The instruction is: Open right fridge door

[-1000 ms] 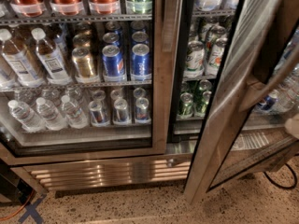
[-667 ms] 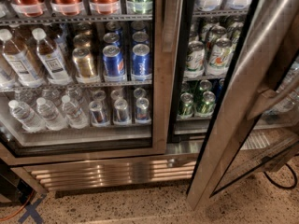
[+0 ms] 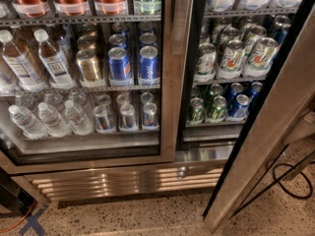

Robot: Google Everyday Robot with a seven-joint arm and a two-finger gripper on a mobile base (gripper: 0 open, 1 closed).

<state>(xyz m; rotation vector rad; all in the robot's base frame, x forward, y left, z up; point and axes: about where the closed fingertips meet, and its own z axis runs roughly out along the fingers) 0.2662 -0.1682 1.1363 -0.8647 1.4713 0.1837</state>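
The fridge (image 3: 128, 181) fills the camera view, with wire shelves of cans and bottles above a slatted steel base grille. The right fridge door (image 3: 266, 132) stands swung open. Its brushed steel frame edge runs diagonally from the floor at bottom centre up to the right edge. The right compartment is uncovered and shows green and white cans (image 3: 231, 58). A short steel bar piece (image 3: 301, 129) juts from the door at the far right. The gripper is not in view.
The left glass door (image 3: 170, 82) is closed over water bottles (image 3: 49, 117) and blue Pepsi cans (image 3: 147, 63). A black cable (image 3: 290, 181) loops on the speckled floor behind the open door. An orange cable and blue tape (image 3: 29, 220) lie at bottom left.
The right door has swung further open. Its edge has moved to the right, uncovering more of the cans on the right shelves.
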